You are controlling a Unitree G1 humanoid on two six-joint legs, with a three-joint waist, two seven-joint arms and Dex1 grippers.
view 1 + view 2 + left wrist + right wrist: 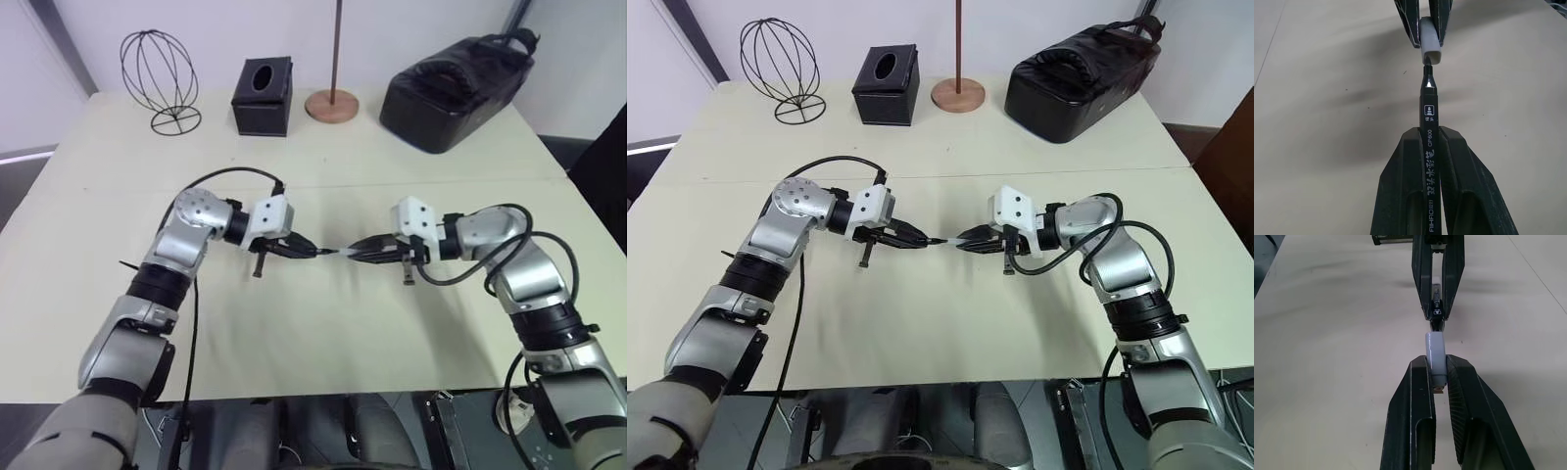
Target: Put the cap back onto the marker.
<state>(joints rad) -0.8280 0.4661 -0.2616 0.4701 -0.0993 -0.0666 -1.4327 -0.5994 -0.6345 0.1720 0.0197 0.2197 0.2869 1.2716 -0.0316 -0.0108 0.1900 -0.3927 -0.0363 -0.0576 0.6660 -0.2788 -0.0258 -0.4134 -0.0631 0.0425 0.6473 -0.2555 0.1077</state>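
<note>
marker (1429, 147) barrel printed "CP600", "AIHAO" (apparently), Chinese characters alongside, unread

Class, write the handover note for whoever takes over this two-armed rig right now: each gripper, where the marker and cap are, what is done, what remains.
Left gripper: shut on the marker, tip pointing at the right gripper.
Right gripper: shut on the cap, open end facing the marker.
Both are held above the table, roughly in line.
Done: both parts picked up and lined up; the tip is at the cap's mouth.
Left: push the cap fully on; it does not look seated yet.
</note>
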